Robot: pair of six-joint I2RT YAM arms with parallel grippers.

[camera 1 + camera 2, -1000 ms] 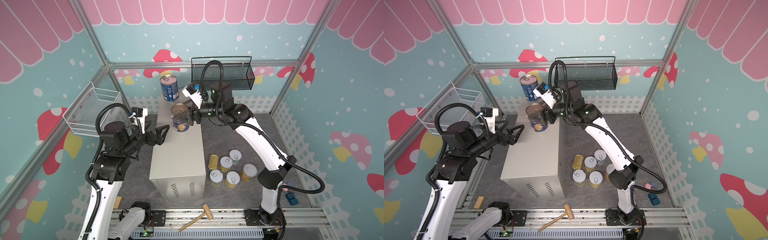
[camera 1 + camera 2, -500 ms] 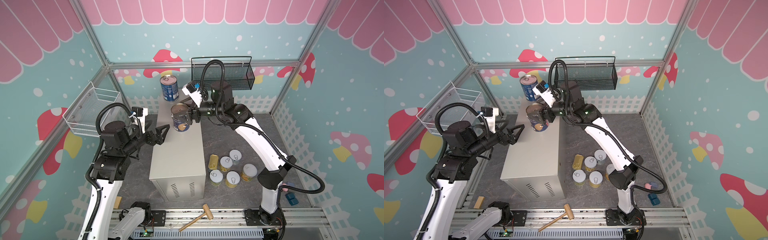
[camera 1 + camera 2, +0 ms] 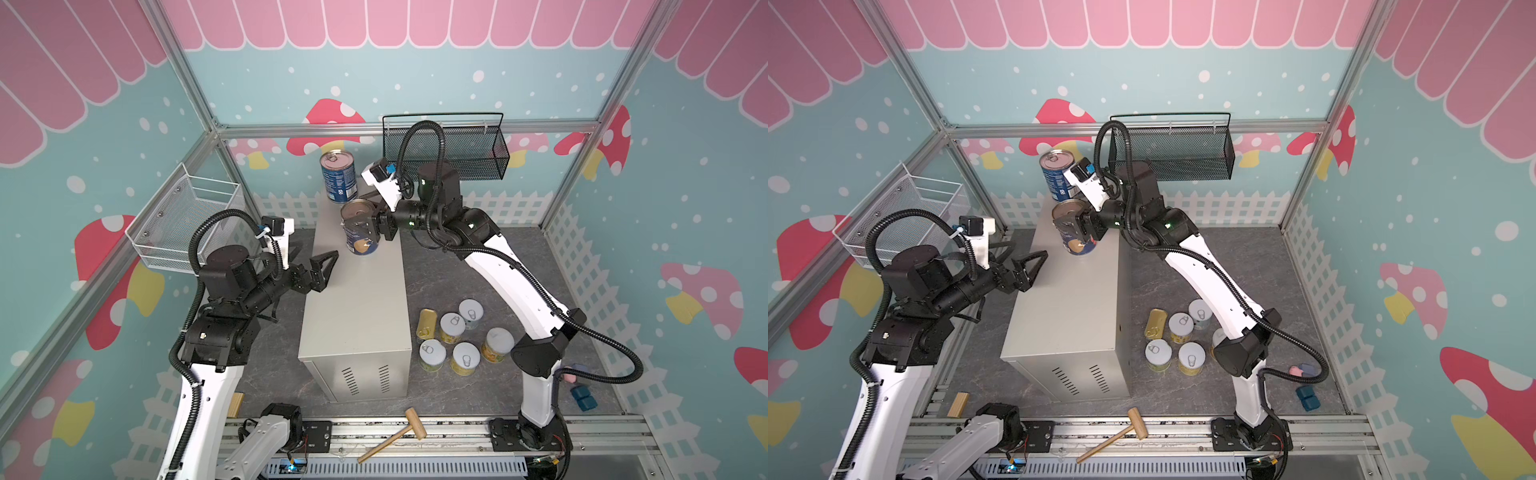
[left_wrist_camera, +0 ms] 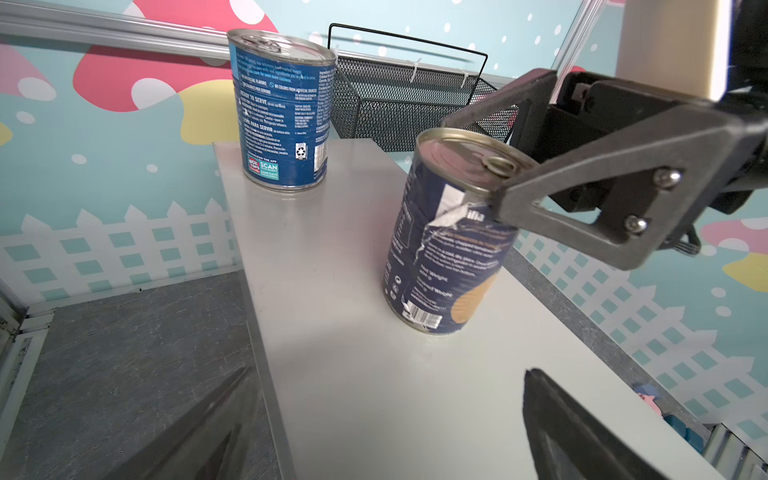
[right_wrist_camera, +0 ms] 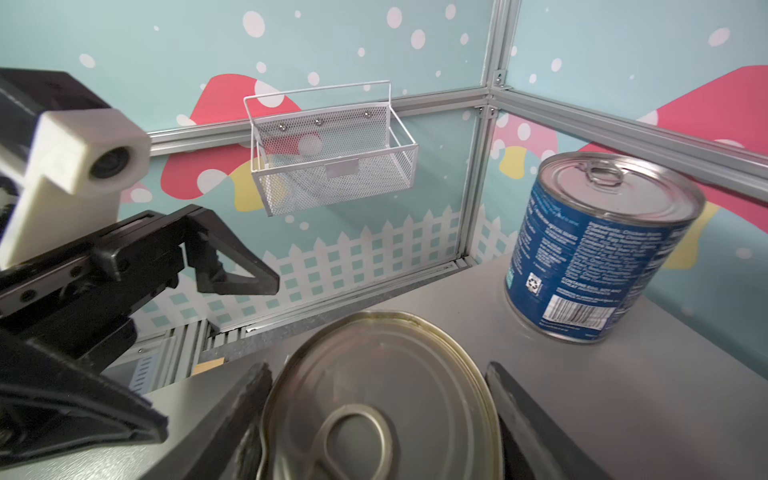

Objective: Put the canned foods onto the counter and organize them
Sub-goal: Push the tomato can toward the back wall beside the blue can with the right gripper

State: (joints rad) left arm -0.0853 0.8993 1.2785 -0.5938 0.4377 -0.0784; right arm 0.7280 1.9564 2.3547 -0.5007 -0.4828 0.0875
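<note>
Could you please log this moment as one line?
right tool: shut on navy can, on counter; left tool: open, empty; blue can: on counter; six tins: floor

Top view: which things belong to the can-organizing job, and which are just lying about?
Job: counter, blue can, navy can, five short cans, gold tin.

Lying about: mallet, black basket, white basket, wood block, blue block.
</note>
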